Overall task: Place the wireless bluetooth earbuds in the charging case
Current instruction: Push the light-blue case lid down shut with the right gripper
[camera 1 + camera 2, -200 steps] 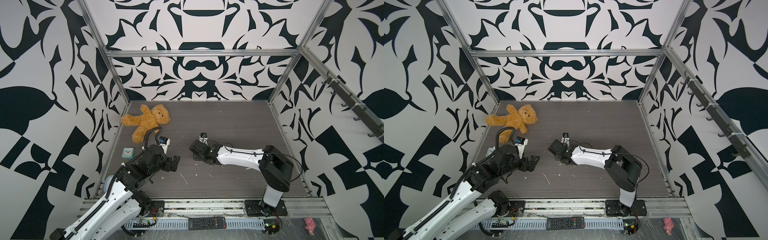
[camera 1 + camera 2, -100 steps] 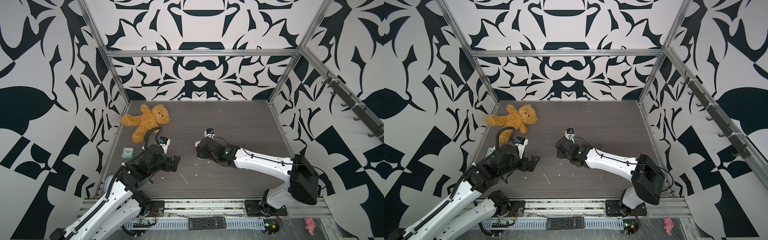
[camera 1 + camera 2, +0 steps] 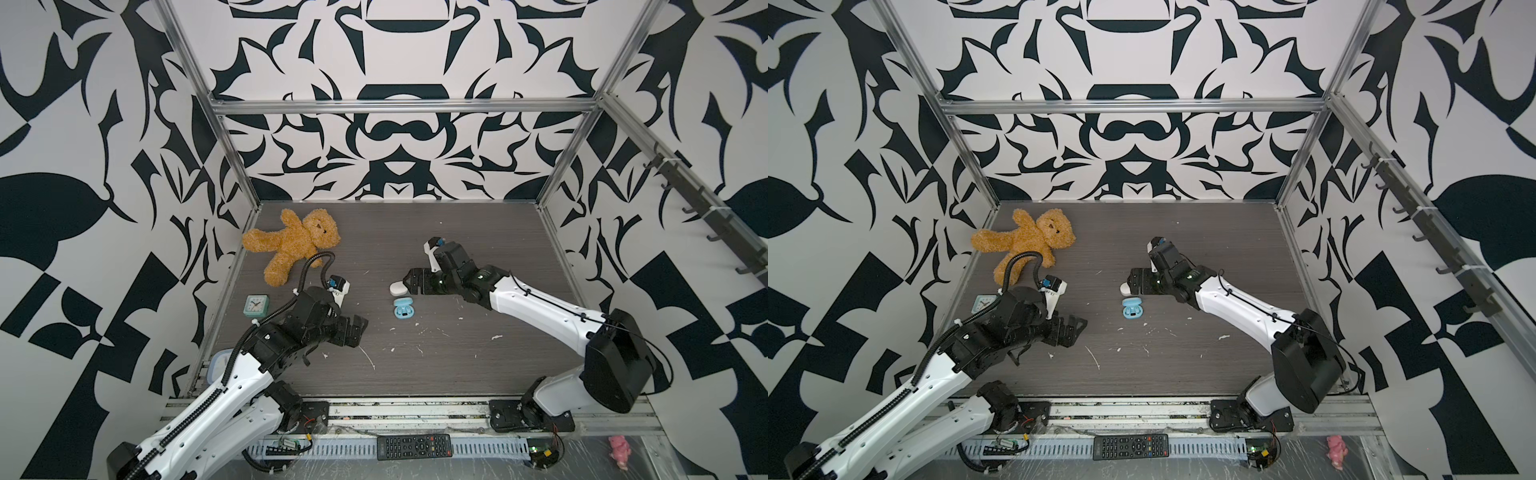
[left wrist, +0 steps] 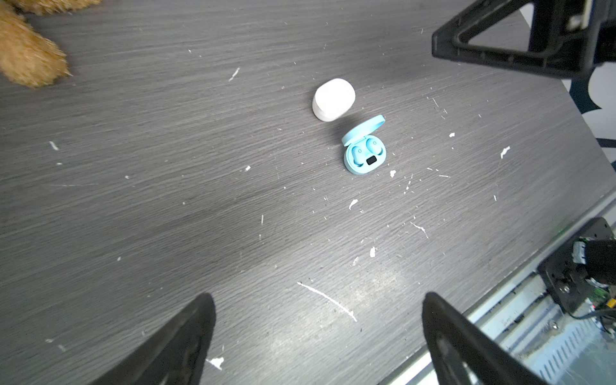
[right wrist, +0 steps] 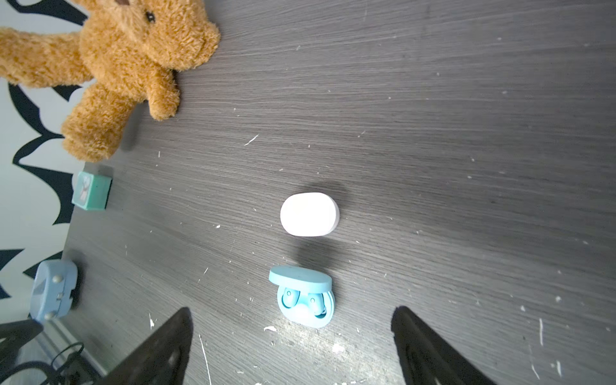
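Right wrist view gives me the closest look at the light blue charging case (image 5: 305, 310): it lies on the dark wood-grain table (image 5: 466, 133) with its lid (image 5: 300, 279) hinged up, and the two light blue earbuds (image 5: 289, 296) sit side by side in its wells. Just beyond it, near but not touching, lies the white charging case (image 5: 309, 214), shut, so I cannot see what it holds. My right gripper (image 3: 409, 282) hovers by these two cases with its jaws spread wide and nothing between them; its dark fingers (image 5: 166, 346) frame the blue case from either side without touching it. In both top views the white case lies just beside my right fingertips, and the blue one sits a little nearer the front of the table. My left gripper (image 3: 358, 330) hangs over bare table well to the left of the cases, its jaws likewise spread wide and empty; in the left wrist view both cases lie well ahead of it. A brown teddy bear (image 3: 295, 245) lies toward the back left corner, a small teal clock (image 3: 256, 306) stands near the left edge, and white flecks (image 4: 328, 300) are scattered over the table. A black remote (image 3: 414, 446) lies in front of the table.
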